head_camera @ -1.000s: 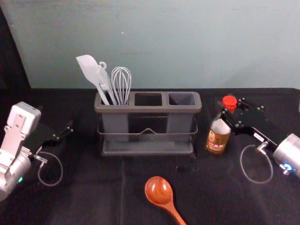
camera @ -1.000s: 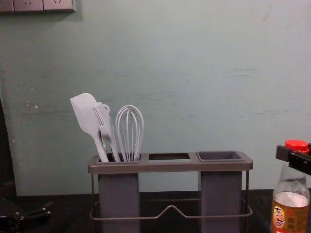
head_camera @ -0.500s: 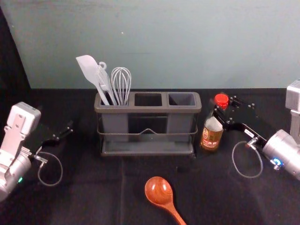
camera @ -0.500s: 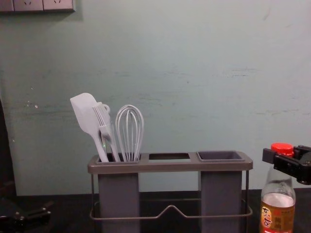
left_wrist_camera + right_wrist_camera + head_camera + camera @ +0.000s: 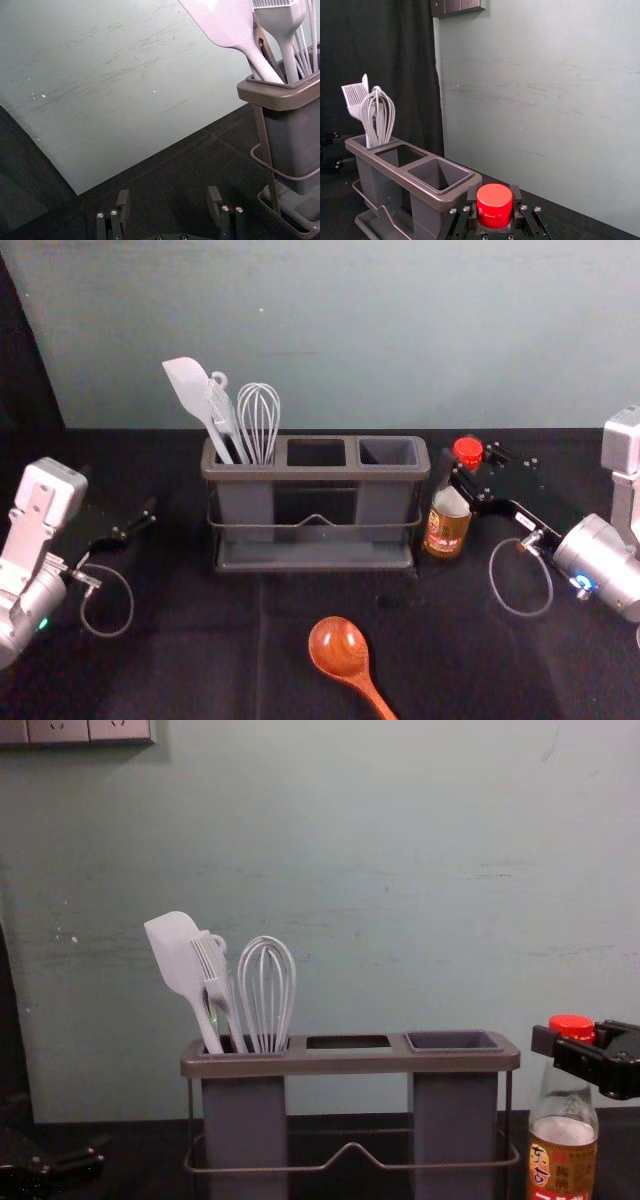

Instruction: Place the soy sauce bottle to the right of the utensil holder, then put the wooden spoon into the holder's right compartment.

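The right gripper [image 5: 464, 478] is shut on the neck of the upright soy sauce bottle [image 5: 446, 532], just right of the utensil holder [image 5: 317, 472]. In the right wrist view, the right gripper [image 5: 494, 196] has a finger on either side of the red cap [image 5: 494, 205]. Whether the bottle's base touches the table cannot be told. The wooden spoon [image 5: 340, 647] lies in front of the holder, bowl towards it. The holder's right compartment [image 5: 454, 1041] holds nothing. Parked at the left, the left gripper [image 5: 137, 521] is open; in its wrist view the left gripper [image 5: 168, 199] has nothing between its fingers.
A white spatula [image 5: 190, 390], a brush [image 5: 222, 410] and a whisk [image 5: 259, 420] stand in the holder's left compartment. A wire rail [image 5: 350, 1150] runs along the holder's front. Behind the dark cloth-covered table [image 5: 200, 640] rises a plain wall [image 5: 400, 330].
My right gripper has carried the bottle leftward, closer to the holder's right end, and slightly lower. The left arm, holder and spoon have stayed where they were.
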